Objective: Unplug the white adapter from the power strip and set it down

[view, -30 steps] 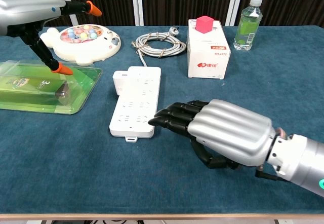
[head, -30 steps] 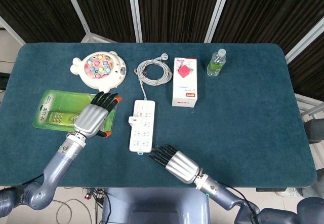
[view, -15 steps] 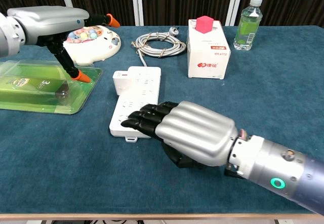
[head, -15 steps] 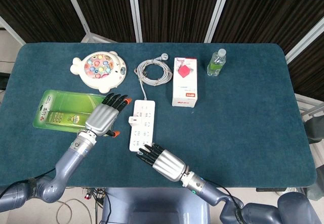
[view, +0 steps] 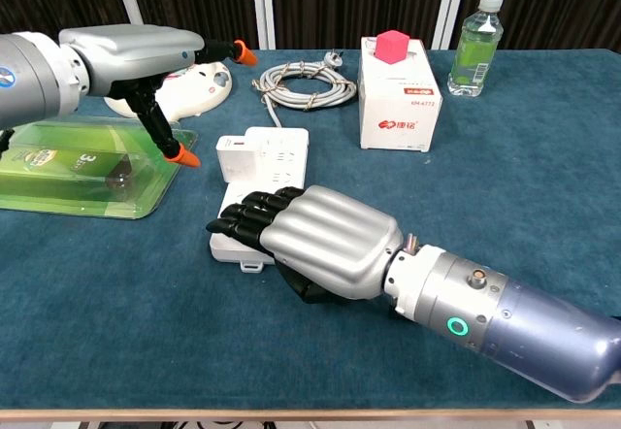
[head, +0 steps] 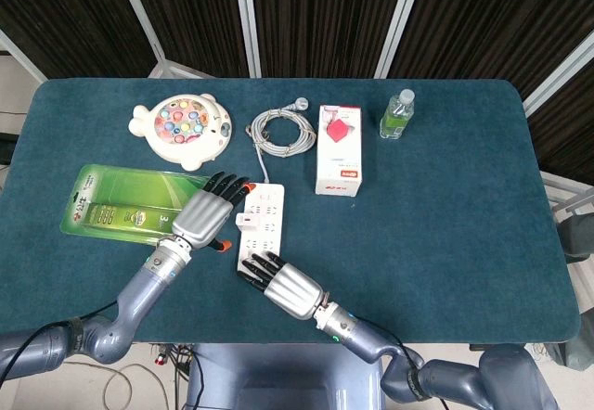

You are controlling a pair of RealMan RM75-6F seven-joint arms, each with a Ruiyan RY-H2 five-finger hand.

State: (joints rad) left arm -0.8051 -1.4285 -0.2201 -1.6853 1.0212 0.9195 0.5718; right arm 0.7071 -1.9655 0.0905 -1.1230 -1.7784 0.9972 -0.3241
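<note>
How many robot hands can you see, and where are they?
2. The left hand hovers beside the white adapter, its fingers spread. The right hand lies over the near end of the power strip. No others show.

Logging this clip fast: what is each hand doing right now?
Left hand: open, holding nothing, above the white adapter.
Right hand: open, fingers flat on the white plastic power strip, holding nothing.

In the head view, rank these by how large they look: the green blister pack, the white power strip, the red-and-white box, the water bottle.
Largest to smallest:
1. green blister pack
2. white power strip, though partly hidden by both hands
3. red-and-white box, close to the strip, so that order is unsure
4. water bottle
</note>
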